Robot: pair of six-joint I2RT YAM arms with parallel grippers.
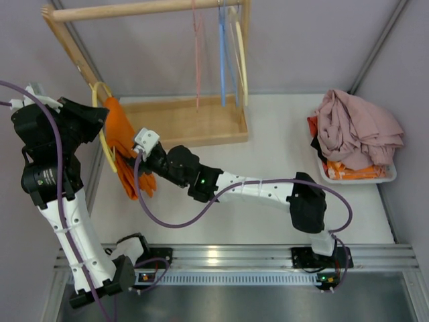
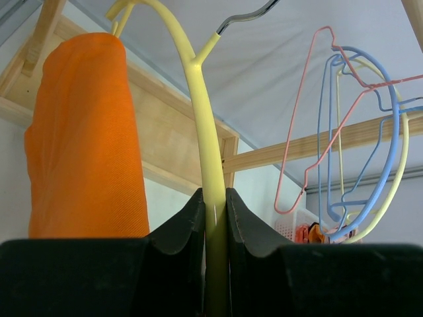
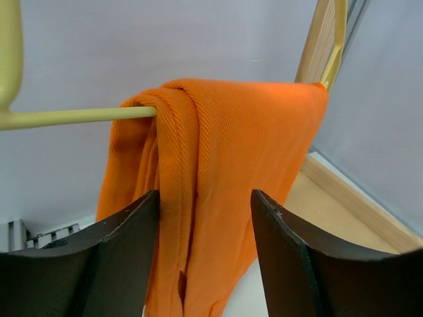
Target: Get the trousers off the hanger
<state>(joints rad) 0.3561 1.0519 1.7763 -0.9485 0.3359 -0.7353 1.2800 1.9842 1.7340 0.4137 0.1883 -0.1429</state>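
Hanging limp over the hanger point(image 2: 201, 119), your trousers point(image 3: 225, 152) look soft, light; left gripper point(image 2: 215, 201) clamps the hanger, right gripper point(image 3: 206, 254) gapes around them: pinch the bunched fold.

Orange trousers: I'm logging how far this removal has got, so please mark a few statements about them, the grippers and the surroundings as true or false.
1. The orange trousers are draped over the bar of the yellow hanger. True.
2. The left gripper is open and clear of the hanger. False: it is shut on the yellow hanger's stem.
3. The right gripper is open, with trouser cloth showing between its fingers. True.
4. The wooden rack carries no hangers. False: a pink hanger, a blue hanger and a pale yellow hanger hang from its rail.
5. The basket holds a heap of pink cloth. True.
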